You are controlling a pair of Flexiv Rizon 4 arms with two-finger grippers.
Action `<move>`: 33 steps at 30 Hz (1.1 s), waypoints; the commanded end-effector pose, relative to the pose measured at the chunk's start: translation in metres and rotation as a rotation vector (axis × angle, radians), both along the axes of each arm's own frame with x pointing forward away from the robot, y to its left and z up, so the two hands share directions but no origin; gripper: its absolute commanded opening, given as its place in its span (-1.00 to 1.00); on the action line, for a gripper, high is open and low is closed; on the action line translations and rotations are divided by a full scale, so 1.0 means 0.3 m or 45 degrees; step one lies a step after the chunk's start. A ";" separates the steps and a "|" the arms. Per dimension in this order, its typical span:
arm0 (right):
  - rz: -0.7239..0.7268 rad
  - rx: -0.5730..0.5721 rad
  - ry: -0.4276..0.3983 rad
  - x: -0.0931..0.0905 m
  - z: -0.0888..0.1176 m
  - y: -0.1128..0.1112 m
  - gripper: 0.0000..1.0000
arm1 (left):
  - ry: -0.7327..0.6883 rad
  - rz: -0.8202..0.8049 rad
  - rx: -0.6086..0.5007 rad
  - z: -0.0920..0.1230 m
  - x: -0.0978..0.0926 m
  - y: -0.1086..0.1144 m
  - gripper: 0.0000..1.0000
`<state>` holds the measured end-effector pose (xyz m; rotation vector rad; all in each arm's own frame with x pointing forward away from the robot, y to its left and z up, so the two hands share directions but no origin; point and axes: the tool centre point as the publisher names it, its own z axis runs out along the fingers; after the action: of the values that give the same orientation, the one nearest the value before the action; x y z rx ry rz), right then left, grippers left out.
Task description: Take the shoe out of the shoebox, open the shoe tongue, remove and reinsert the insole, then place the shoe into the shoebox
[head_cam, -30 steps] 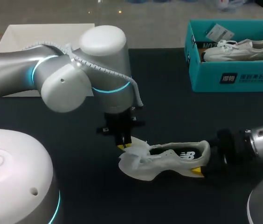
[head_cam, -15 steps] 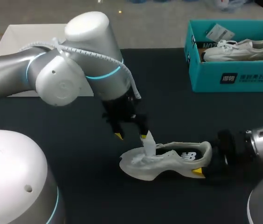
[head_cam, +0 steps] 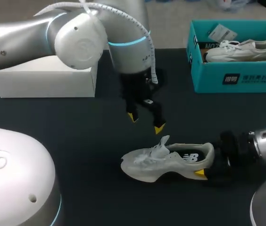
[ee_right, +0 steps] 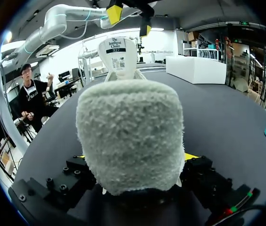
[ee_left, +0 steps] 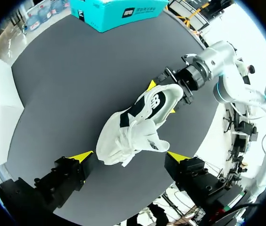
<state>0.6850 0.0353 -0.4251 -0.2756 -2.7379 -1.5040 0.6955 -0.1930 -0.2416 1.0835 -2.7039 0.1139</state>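
A white sneaker [head_cam: 163, 160] stands on the black table [head_cam: 76, 127], toe toward my left arm, with its tongue [head_cam: 162, 141] raised. My right gripper [head_cam: 208, 165] comes in from the right and is shut on the shoe's heel [ee_right: 128, 136]; that heel fills the space between its fingers. The tongue [ee_right: 117, 54] stands up ahead of it. My left gripper [head_cam: 145, 122] hangs open above and behind the shoe, touching nothing. In the left wrist view the sneaker [ee_left: 133, 127] lies below and ahead of the open left gripper [ee_left: 129, 156], laces loose.
A teal shoebox [head_cam: 236, 77] at the back right holds a second white shoe [head_cam: 241, 49]; the same shoebox [ee_left: 119, 9] shows far ahead of the left gripper. A white box [head_cam: 43, 80] sits at the back left.
My left gripper has let go of the tongue, opened wide and risen up and back from the shoe. The right gripper and the shoe have stayed where they were.
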 end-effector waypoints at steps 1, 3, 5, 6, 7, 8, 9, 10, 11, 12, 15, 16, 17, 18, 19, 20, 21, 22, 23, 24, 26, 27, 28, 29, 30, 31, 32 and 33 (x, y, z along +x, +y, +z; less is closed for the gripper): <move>-0.002 -0.003 -0.002 -0.004 0.000 -0.003 -1.00 | 0.113 -0.955 0.495 0.006 0.018 -0.038 1.00; -0.002 -0.003 -0.002 -0.004 0.000 -0.003 -1.00 | 0.113 -0.955 0.495 0.006 0.018 -0.038 1.00; -0.002 -0.003 -0.002 -0.004 0.000 -0.003 -1.00 | 0.027 -0.874 0.410 -0.003 0.020 -0.057 1.00; -0.002 -0.003 -0.002 -0.004 0.000 -0.003 -1.00 | -0.041 -0.845 0.361 -0.004 0.023 -0.069 1.00; -0.002 -0.003 -0.002 -0.004 0.000 -0.003 -1.00 | -0.080 -0.822 0.342 -0.004 0.028 -0.078 1.00; -0.002 -0.003 -0.002 -0.004 0.000 -0.003 -1.00 | -0.095 -0.806 0.329 -0.004 0.030 -0.090 1.00; -0.002 -0.003 -0.002 -0.004 0.000 -0.003 -1.00 | -0.130 -0.797 0.307 0.000 0.031 -0.103 0.94; -0.002 -0.003 -0.002 -0.004 0.000 -0.003 -1.00 | -0.143 -0.790 0.302 0.004 0.030 -0.109 0.06; -0.002 -0.003 -0.002 -0.004 0.000 -0.003 -1.00 | -0.163 -0.777 0.318 0.013 0.028 -0.119 -1.00; -0.002 -0.003 -0.002 -0.004 0.000 -0.003 -1.00 | -0.188 -0.774 0.315 0.021 0.026 -0.124 -1.00; -0.002 -0.003 -0.002 -0.004 0.000 -0.003 -1.00 | -0.263 -0.754 0.318 0.043 0.020 -0.142 -1.00; -0.002 -0.003 -0.002 -0.004 0.000 -0.003 -1.00 | -0.285 -0.761 0.303 0.047 0.016 -0.150 -1.00; -0.002 -0.003 -0.002 -0.004 0.000 -0.003 -1.00 | -0.311 -0.737 0.287 0.046 0.014 -0.157 -1.00; -0.002 -0.003 -0.002 -0.004 0.000 -0.003 -1.00 | -0.336 -0.731 0.262 0.045 0.013 -0.162 -1.00; -0.002 -0.003 -0.002 -0.004 0.000 -0.003 -1.00 | -0.362 -0.717 0.239 0.042 0.008 -0.168 -1.00; -0.002 -0.003 -0.002 -0.004 0.000 -0.003 -1.00 | -0.394 -0.692 0.203 0.038 0.007 -0.171 -1.00; -0.002 -0.003 -0.002 -0.004 0.000 -0.003 -1.00 | -0.419 -0.676 0.170 0.034 0.007 -0.173 -1.00; -0.002 -0.003 -0.002 -0.004 0.000 -0.003 -1.00 | -0.450 -0.650 0.119 0.028 0.006 -0.174 -1.00; -0.002 -0.003 -0.002 -0.004 0.000 -0.003 -1.00 | -0.461 -0.637 0.085 0.023 0.006 -0.173 -1.00; -0.002 -0.003 -0.002 -0.004 0.000 -0.003 -1.00 | -0.491 -0.610 0.058 0.017 0.006 -0.174 -1.00; -0.002 -0.003 -0.002 -0.004 0.000 -0.003 -1.00 | -0.522 -0.593 0.032 0.010 -0.004 -0.176 -1.00; -0.002 -0.003 -0.002 -0.004 0.000 -0.003 -1.00 | -0.544 -0.588 -0.002 0.007 -0.002 -0.179 -1.00; -0.002 -0.003 -0.002 -0.004 0.000 -0.003 -1.00 | -0.529 -0.615 -0.009 0.003 0.001 -0.186 -1.00; -0.002 -0.003 -0.002 -0.004 0.000 -0.003 -1.00 | -0.497 -0.639 -0.015 -0.005 0.006 -0.200 -1.00; -0.002 -0.003 -0.002 -0.004 0.000 -0.003 -1.00 | -0.477 -0.654 -0.006 -0.011 0.008 -0.211 -1.00; -0.002 -0.003 -0.002 -0.004 0.000 -0.003 -1.00 | -0.424 -0.697 0.039 -0.019 0.005 -0.229 -1.00; -0.002 -0.003 -0.002 -0.004 0.000 -0.003 -1.00 | -0.391 -0.728 0.035 -0.024 0.009 -0.242 -1.00; -0.002 -0.003 -0.002 -0.004 0.000 -0.003 -1.00 | -0.391 -0.728 0.035 -0.024 0.009 -0.242 -1.00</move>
<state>0.6850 0.0351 -0.4251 -0.2757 -2.7380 -1.5040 0.6910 -0.2685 -0.2423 0.3167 -3.2246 0.0903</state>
